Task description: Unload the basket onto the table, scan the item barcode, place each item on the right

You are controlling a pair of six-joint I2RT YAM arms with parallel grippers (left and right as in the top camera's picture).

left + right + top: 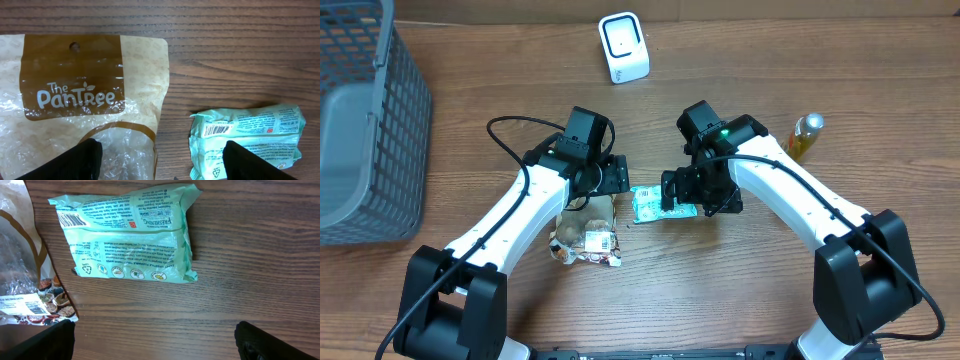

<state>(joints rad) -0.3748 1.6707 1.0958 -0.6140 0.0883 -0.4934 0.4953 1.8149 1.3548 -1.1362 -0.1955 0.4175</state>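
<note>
Wooden tabletop (720,290) carries the mint-green plastic wipes packet (127,232), flat, barcode-up, well apart from the white boxy scanner (623,47). Above it, left gripper (162,150) and right gripper (155,327) hover wide, empty, apparently poised for pickup.

This looks like a mock shop checkout: a wooden surface (740,290) carries a white barcode scanner (623,47) at the far side, a grey mesh basket (365,130) far left, a snack bag (95,95), a green wipes pack (127,235) and a bottle (804,135).
</note>
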